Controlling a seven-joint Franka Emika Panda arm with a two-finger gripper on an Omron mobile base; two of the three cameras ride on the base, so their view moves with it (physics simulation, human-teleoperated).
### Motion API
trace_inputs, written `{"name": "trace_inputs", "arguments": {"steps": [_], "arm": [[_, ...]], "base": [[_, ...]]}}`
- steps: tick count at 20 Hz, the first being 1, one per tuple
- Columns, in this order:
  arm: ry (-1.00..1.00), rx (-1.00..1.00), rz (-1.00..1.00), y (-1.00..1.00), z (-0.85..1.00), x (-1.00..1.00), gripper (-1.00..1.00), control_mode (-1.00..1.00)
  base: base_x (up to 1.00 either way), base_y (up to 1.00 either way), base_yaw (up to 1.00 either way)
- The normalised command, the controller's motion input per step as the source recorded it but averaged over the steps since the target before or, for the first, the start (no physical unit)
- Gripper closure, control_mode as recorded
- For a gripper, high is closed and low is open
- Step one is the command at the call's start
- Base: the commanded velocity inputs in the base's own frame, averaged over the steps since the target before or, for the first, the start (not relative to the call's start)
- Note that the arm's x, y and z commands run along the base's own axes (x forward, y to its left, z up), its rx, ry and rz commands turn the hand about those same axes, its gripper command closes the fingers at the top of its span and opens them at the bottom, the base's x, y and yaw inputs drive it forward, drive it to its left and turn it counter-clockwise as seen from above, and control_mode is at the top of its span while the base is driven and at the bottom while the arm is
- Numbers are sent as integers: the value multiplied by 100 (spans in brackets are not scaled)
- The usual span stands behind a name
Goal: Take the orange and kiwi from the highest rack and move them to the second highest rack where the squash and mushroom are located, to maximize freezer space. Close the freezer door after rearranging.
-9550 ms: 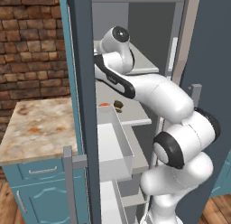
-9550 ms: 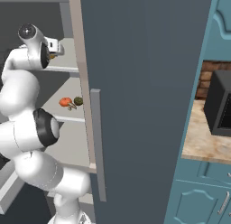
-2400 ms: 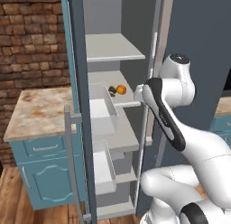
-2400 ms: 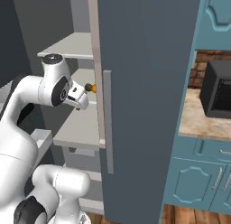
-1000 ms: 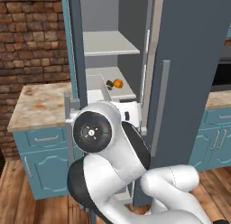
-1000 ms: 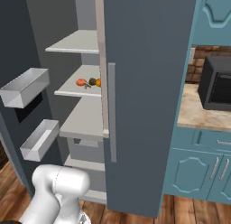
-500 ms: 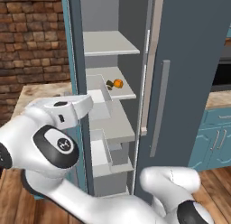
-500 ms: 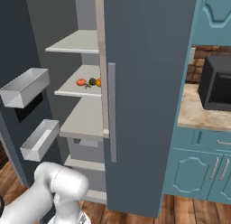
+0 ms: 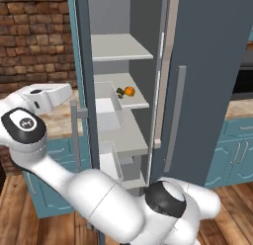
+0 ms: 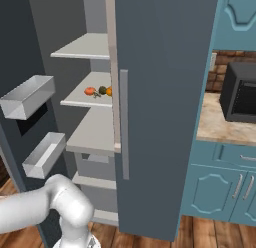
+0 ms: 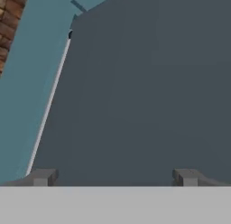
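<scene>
- The gripper (image 11: 115,175) has its fingertips (image 11: 41,177) spread wide with nothing between them, and it faces the flat dark outside of the freezer door (image 11: 149,92).
- From the left base view, the arm's hand end sits outside the door's edge (image 9: 83,66), over by the counter (image 9: 59,121). So it looks set up for a push to shut the door.
- The orange (image 9: 129,91) sits on the second shelf (image 9: 136,98), well inside the door, with a dark bit next to it that's probably the kiwi (image 9: 120,92).
- From the right base view the orange (image 10: 109,91), kiwi (image 10: 102,90) and a reddish thing (image 10: 90,91) sit in a row on that shelf. The top shelf (image 10: 85,47) looks bare.
- So I'd say the moving is done and only the closing is left.
- What could go wrong: open fingers on a smooth panel could slide off sideways past the edge. A push near the hinge side might barely swing the door.
- The door bins (image 10: 29,94) stick out toward the shelves, so a hard slam could jolt the fruit and roll it.
</scene>
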Motion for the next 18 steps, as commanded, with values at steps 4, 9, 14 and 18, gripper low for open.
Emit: {"name": "trace_inputs", "arguments": {"steps": [4, 9, 14, 18], "arm": [[0, 0, -13, -5, 4, 53, -100, -100], [0, 0, -8, -31, 0, 39, -100, -100], [0, 0, -1, -75, 6, 7, -100, -100], [-1, 0, 0, -97, 11, 0, -100, -100]], "base": [[0, 0, 0], [0, 0, 0], [0, 0, 0], [0, 0, 0]]}}
